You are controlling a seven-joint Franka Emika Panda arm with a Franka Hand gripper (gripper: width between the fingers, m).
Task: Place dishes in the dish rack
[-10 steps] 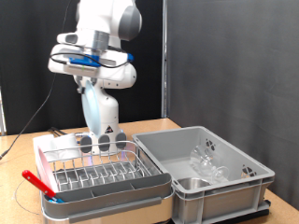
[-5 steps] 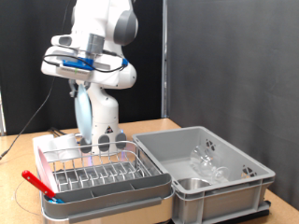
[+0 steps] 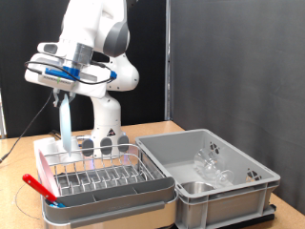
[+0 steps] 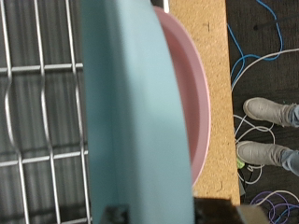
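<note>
My gripper (image 3: 65, 93) is shut on the top edge of the round light-blue plate (image 3: 65, 122). It holds the plate upright and edge-on above the far left part of the dish rack (image 3: 100, 177), a silver wire rack in a grey tray. In the wrist view the plate (image 4: 131, 112) fills the middle, with the rack's wires (image 4: 42, 140) beside it. Clear glass pieces (image 3: 211, 164) lie in the grey bin. The steel bowl is in there too.
A large grey plastic bin (image 3: 238, 186) stands at the exterior view's right of the rack. A red utensil (image 3: 38, 187) lies on the rack's near left corner. A pink round dish (image 4: 192, 93) shows behind the plate in the wrist view. Cables and shoes lie on the floor beyond the table edge.
The arm has swung towards the exterior view's left with the plate. The plate has turned from steeply slanted to edge-on and now hangs over the rack's left side.
</note>
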